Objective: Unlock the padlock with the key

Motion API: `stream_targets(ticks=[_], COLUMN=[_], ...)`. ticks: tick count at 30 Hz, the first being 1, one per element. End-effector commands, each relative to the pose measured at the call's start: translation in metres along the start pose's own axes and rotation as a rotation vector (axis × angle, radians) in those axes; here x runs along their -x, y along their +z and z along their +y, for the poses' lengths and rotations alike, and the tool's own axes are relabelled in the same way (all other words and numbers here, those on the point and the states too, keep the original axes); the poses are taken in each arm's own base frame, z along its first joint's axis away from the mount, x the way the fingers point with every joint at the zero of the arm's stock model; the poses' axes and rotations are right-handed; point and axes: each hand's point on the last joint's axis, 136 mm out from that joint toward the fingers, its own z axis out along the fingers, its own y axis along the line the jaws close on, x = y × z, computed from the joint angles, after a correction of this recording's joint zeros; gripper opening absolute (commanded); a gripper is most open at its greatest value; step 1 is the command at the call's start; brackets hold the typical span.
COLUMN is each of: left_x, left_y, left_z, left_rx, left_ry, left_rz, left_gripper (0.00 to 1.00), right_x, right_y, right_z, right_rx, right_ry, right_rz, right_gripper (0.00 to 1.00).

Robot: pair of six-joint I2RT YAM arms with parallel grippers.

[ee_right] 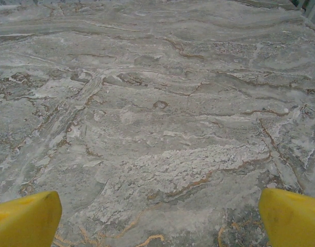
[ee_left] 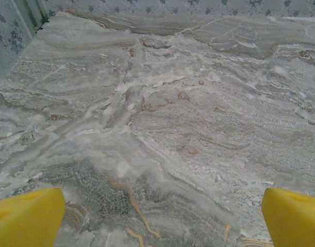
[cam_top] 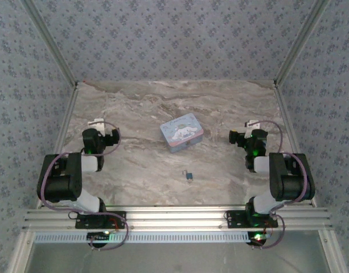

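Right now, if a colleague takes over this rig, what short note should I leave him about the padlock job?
Left gripper: jaws open, empty, over the table on the left side.
Right gripper: jaws open, empty, on the right side.
Padlock: lies on the table between the arms, nearer than the tin, apart from it.
Key: too small to make out in the top view.
Done: nothing grasped yet.
Left: find and take the key, steady the padlock, unlock it.
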Motion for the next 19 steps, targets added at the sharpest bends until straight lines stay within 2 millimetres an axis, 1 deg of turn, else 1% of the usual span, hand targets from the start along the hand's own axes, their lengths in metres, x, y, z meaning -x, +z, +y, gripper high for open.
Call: stream_targets(ticks=[1,19], left_x=[0.0034,0.0034], left_y=[0.0023,0.0026], left_z=[-0.0013,-0.0026], left_rx=[-0.009,-0.002], left_ry=[-0.009,-0.001], left_rz=[-0.002,-0.001], left_gripper=[0.98,0.98], right_x=[0.0101,0.0105], right_y=[0.0017,0.0024], right_z=[-0.0015,-0.0011], right_rx=[-0.021,-0.016], right_ry=[-0.029,-0.026], right_rz=[-0.027,-0.025], right_gripper=[1.00,1.00])
